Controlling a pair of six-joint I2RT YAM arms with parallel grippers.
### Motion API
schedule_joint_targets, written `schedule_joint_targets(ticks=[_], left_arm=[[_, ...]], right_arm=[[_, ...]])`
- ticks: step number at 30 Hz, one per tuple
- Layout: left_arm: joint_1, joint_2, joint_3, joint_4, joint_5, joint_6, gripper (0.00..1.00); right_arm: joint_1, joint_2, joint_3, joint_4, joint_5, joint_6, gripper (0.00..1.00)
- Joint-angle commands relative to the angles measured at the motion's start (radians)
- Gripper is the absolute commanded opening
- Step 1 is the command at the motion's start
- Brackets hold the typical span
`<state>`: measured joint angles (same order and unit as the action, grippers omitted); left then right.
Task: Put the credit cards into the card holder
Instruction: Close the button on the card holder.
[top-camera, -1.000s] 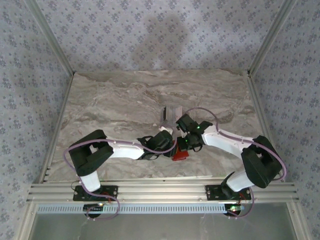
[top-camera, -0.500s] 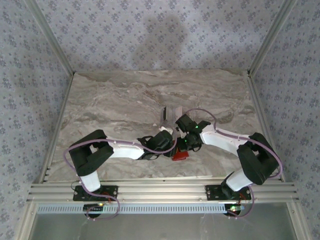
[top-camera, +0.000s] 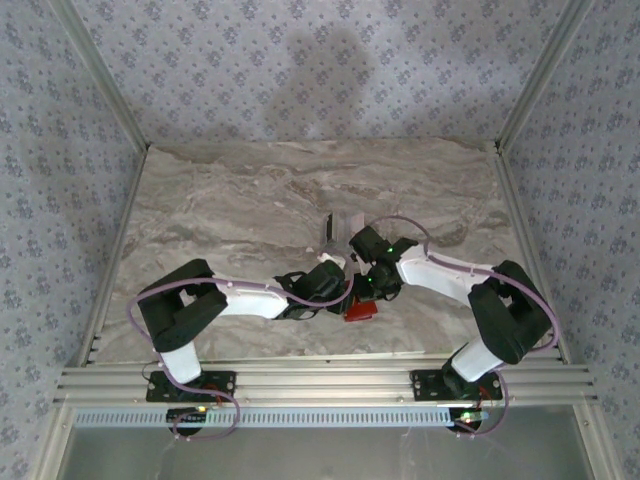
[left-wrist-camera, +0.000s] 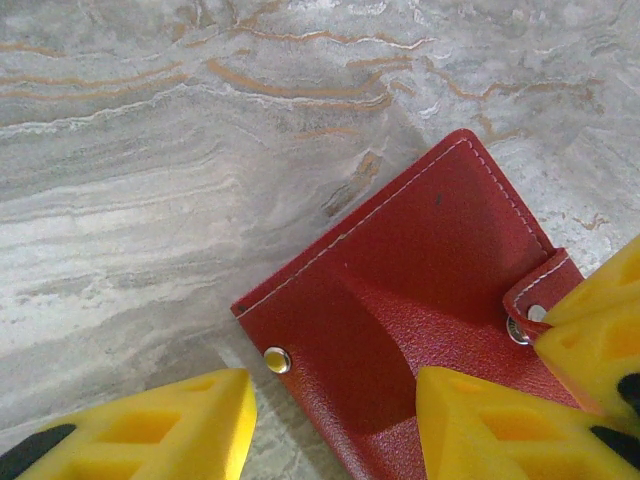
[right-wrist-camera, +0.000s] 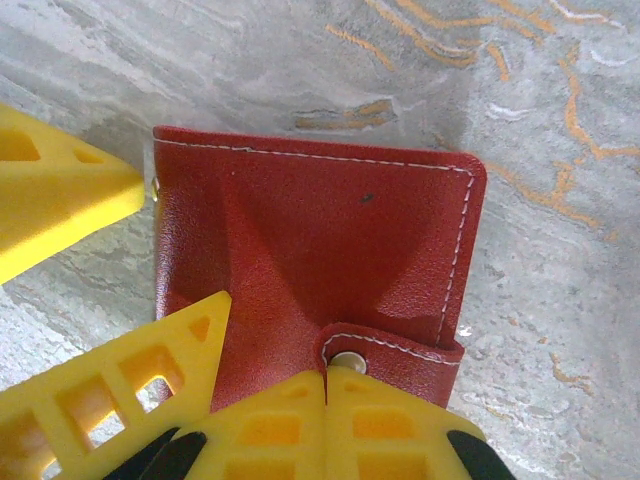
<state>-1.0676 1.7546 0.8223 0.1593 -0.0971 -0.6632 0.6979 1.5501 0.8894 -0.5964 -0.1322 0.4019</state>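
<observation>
The card holder (left-wrist-camera: 420, 270) (right-wrist-camera: 320, 230) (top-camera: 360, 310) is a red wallet lying closed and flat on the marble near the front centre. My left gripper (left-wrist-camera: 335, 430) is open and astride its corner: one finger (left-wrist-camera: 160, 425) hangs over bare table beside the snap stud, the other (left-wrist-camera: 495, 420) over the red cover. My right gripper (right-wrist-camera: 326, 385) is shut, its tips against the wallet's snap tab (right-wrist-camera: 400, 352); I cannot tell whether the tab is pinched. The credit cards (top-camera: 349, 226), a pale one with a dark one (top-camera: 327, 229) beside it, lie just beyond both grippers.
The marble table (top-camera: 220, 210) stretches out to the left, right and back of the wallet. Patterned walls and metal corner posts (top-camera: 100, 80) enclose it. Both forearms converge over the wallet, close together, the left arm (top-camera: 250, 297) from the left and the right arm (top-camera: 440, 272) from the right.
The right arm's elbow and forearm have shifted slightly left and back. Both grippers, the left arm and the wallet stay where they were.
</observation>
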Motion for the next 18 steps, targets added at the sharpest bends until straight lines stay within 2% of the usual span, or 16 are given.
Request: schedule_joint_targets(ticks=[1,18], left_arm=[[0.002,0.049,-0.005,-0.032,0.02,0.003,0.49],[0.007,0.027,-0.006,-0.034,0.017,0.004,0.49]], right_arm=[[0.002,0.049,0.002,0.002,-0.01,0.005,0.0],[0.007,0.175,0.027,0.007,0.019,0.046,0.0]])
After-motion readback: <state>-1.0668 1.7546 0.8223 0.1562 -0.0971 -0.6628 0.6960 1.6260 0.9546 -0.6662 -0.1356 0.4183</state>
